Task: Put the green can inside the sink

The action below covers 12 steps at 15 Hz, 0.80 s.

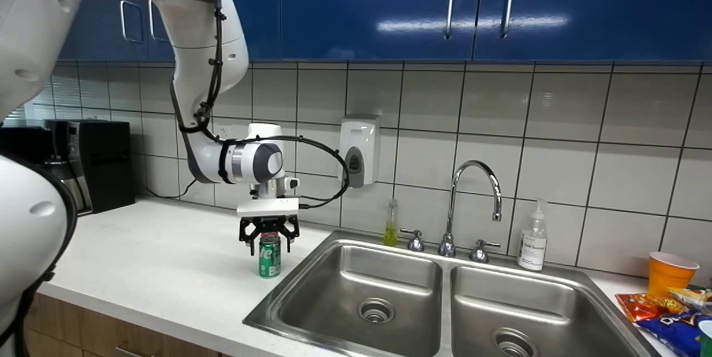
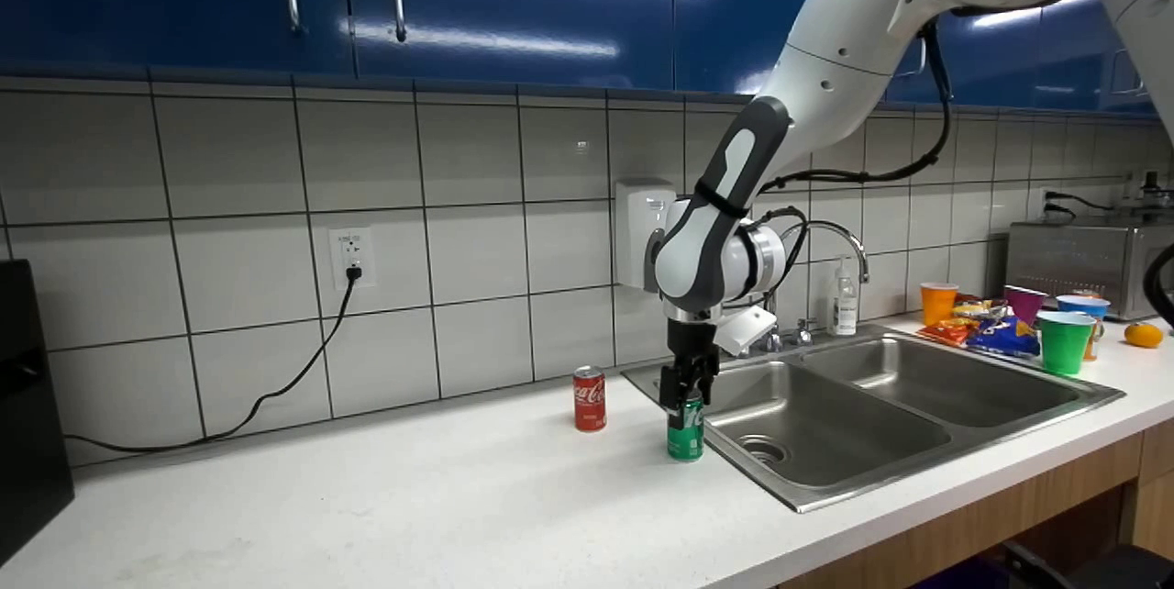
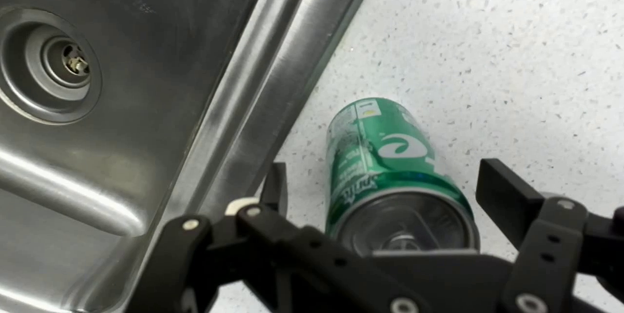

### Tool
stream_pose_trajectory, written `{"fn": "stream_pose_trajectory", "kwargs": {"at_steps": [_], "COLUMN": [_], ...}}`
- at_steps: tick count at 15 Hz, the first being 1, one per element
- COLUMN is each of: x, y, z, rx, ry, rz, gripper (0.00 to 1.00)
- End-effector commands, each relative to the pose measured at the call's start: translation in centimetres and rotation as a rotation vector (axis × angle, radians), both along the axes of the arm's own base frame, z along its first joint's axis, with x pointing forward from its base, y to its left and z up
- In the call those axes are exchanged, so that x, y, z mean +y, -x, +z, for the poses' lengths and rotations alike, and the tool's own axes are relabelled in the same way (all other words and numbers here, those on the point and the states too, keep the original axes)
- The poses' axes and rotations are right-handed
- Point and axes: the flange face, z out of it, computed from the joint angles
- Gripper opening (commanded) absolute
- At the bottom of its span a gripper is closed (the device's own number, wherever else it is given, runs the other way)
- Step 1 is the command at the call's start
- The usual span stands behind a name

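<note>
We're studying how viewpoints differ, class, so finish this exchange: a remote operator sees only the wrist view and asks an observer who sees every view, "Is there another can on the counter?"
Observer: Yes, a red can stands upright on the counter, nearer the tiled wall than the green can is.
Operator: My jaws stand open either side of the green can. Does anything tall rise by the sink?
Observer: Yes, a chrome gooseneck faucet rises at its back rim.
</note>
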Motion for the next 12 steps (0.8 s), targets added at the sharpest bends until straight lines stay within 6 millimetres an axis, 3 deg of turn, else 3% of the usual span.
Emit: {"fn": "stream_pose_trajectory", "kwargs": {"at_steps": [1, 11, 12], "x": [0.15, 0.53, 0.58], "y": [-0.75, -1.26, -1.29], "z": [0.13, 0.05, -0.01], "rx": [-0.008, -0.012, -0.012], "ry": [-0.004, -0.007, -0.01], "rz": [-0.007, 0.001, 0.006], "gripper": [1.0, 1.0, 0.76]}}
